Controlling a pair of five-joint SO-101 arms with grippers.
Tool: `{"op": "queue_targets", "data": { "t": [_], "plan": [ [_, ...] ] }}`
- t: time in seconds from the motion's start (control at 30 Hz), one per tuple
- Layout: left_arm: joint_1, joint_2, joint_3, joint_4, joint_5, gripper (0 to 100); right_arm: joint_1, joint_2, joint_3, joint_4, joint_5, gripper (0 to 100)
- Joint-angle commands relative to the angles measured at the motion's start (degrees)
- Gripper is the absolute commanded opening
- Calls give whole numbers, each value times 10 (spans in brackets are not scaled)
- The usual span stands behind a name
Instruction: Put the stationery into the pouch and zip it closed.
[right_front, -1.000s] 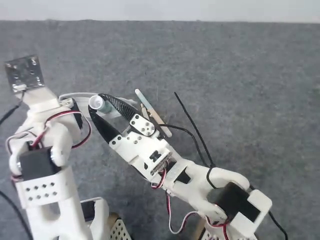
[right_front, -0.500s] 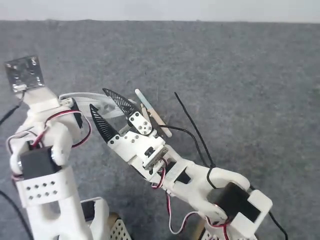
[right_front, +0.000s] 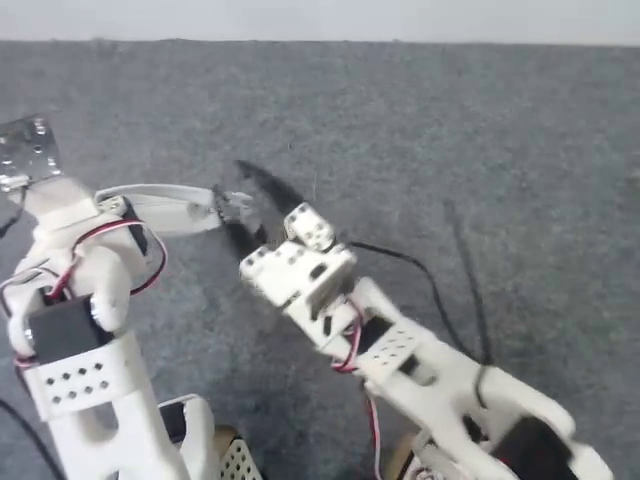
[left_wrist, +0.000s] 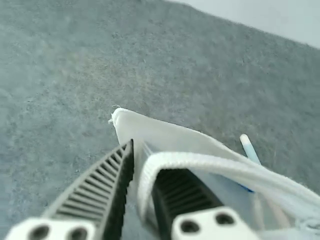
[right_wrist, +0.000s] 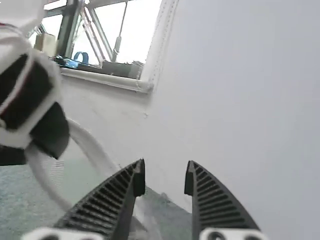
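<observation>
The white pouch (left_wrist: 170, 137) hangs with its rim pinched between the black fingers of my left gripper (left_wrist: 139, 159), which is shut on it. A pen with a light blue tip (left_wrist: 248, 146) and other pale sticks show through the pouch's side. In the high view the pouch (right_front: 165, 208) juts out to the right from the left arm. My right gripper (right_front: 245, 210) hovers just off the pouch's right end, raised and tilted upward. Its wrist view looks at a wall and window, with the right gripper (right_wrist: 163, 181) open and nothing between its fingers.
Grey carpet (right_front: 450, 130) covers the table. A black cable (right_front: 400, 262) trails over the right arm. The left arm's white body (right_front: 75, 300) stands at the near left, and part of it (right_wrist: 30, 105) looms close in the right wrist view.
A second ago the right gripper held a white, teal-ended stick at the pouch mouth. It then opened and the stick left its fingers. It has since tilted up; the left arm shifted slightly left.
</observation>
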Motion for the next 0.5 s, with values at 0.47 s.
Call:
{"op": "queue_targets", "data": {
  "t": [0.47],
  "plan": [
    [-64,-9,10,-64,46,12,145,-88,-241,635,-98,121]
  ]
}}
